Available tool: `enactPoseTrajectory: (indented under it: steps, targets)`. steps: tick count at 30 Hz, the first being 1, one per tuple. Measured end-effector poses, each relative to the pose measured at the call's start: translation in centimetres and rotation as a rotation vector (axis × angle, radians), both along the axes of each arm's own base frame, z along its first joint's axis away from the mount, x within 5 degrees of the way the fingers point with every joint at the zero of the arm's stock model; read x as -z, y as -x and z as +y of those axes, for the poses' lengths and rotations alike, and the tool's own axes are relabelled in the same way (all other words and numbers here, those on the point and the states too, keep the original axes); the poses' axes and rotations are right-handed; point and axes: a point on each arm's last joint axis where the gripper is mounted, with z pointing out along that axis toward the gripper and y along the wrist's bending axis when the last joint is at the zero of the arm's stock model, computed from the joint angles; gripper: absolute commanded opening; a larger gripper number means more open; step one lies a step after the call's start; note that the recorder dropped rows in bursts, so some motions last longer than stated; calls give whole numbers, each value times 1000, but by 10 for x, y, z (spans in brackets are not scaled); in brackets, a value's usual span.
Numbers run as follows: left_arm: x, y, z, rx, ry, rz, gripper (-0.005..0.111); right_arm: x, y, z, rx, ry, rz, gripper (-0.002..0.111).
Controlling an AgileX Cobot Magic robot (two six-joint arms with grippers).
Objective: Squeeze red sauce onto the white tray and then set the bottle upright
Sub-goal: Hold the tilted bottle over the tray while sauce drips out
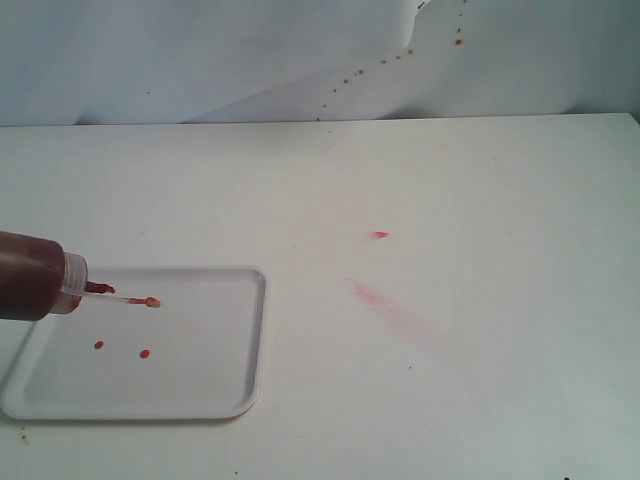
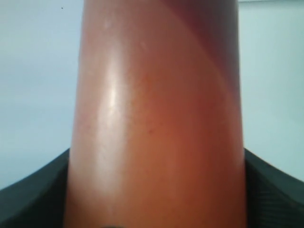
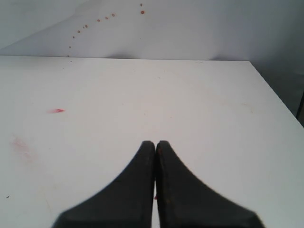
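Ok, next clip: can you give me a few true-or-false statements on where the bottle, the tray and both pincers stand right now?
1. The bottle is held roughly level, with its nozzle toward the white tray. True.
2. The red sauce covers most of the tray. False: only two small drops lie on it.
3. The right pincer is shut and empty. True.
4. The left pincer holds nothing. False: it grips the bottle.
5. The table beside the tray is unmarked. False: a pinkish smear and a red dash show on it.
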Motion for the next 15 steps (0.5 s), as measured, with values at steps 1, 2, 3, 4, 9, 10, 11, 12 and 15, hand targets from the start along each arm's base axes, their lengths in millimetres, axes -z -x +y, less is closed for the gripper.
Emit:
enactPoseTrajectory:
  steps: [1,2,3,4,9,10,11,12,15]
  targets:
    - [0,0,0,0,0,0,0,0,0,0,0,0,0,0]
    - [0,0,0,0,0,0,0,0,0,0,0,0,0,0]
    - [0,0,0,0,0,0,0,0,0,0,0,0,0,0]
    - [0,0,0,0,0,0,0,0,0,0,0,0,0,0]
    - [-1,-1,0,6,-17,-11,0,0,0,0,0,0,0,0]
    - [-1,-1,0,7,-18,-12,0,0,0,0,0,0,0,0]
    - [-2,-1,1,8,-22,-14,0,0,0,0,0,0,0,0]
    - [-2,-1,1,8,-23,-15,0,0,0,0,0,0,0,0]
    - [-2,-1,0,10,-22,-15,0,-1,0,0,0,0,-12,0]
